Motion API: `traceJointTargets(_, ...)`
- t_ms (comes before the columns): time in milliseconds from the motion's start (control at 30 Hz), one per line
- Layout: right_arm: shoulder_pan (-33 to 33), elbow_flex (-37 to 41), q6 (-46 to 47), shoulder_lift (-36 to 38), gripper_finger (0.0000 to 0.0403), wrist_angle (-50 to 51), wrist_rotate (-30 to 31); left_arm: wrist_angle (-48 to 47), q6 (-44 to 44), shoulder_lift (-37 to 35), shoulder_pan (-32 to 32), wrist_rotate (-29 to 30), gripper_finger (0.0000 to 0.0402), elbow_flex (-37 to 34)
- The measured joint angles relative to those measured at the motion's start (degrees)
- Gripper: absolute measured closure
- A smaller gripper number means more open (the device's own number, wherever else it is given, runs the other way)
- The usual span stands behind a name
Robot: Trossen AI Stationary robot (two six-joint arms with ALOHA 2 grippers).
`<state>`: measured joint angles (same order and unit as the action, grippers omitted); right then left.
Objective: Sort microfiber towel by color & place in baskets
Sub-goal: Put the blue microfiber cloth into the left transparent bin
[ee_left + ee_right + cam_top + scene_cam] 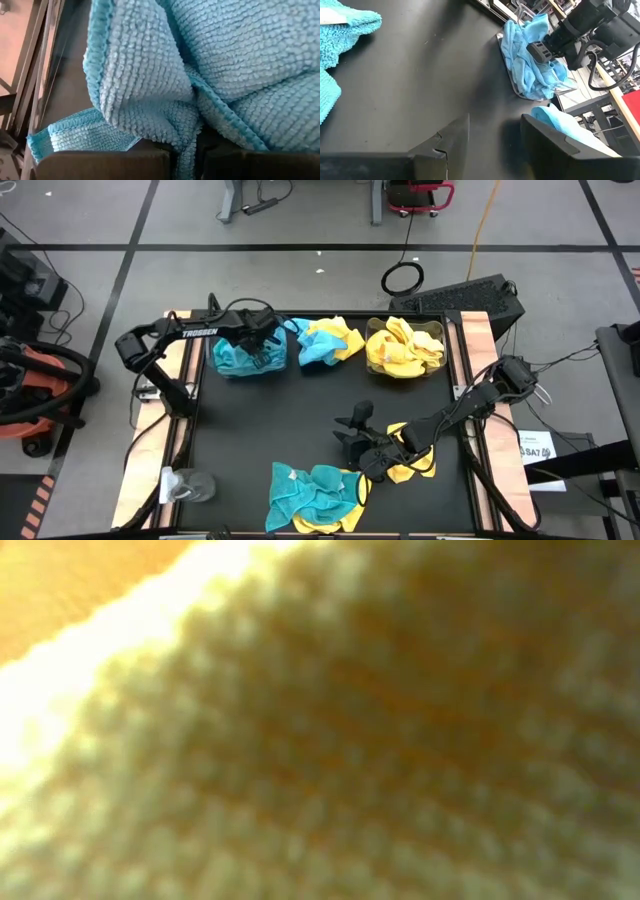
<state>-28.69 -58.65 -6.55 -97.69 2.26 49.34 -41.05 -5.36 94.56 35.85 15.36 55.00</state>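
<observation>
Black matting is covering the table (260,430), and I am watching both arms working over it. My left gripper (262,340) is sitting down in the far-left basket (215,365), fingers pinched together on a teal towel (150,75) lying there among other teal cloths. My right gripper (492,137) is hanging over bare mat near the middle with its fingers apart and nothing between them, a yellow towel (415,465) lying just beside its wrist. More mixed towels are sitting in the near pile (315,498), a teal-and-yellow heap (325,340) between the bins, and yellows in the far-right basket (405,348). I am judging the risk at the left: lifting without letting go could be dragging sorted teal back out
</observation>
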Motion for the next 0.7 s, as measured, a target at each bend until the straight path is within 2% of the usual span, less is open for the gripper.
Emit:
traceJointTargets(333, 0.0, 0.0, 0.3, 0.0, 0.0232, 0.2, 0.0, -0.3, 0.1, -1.9, 0.2, -0.1, 0.0367, -0.2)
traceJointTargets(700, 0.1, 0.0, 0.1, 0.0, 0.0232, 0.2, 0.0, -4.9, 0.3, -12.0, 0.1, -0.1, 0.0260, -0.4)
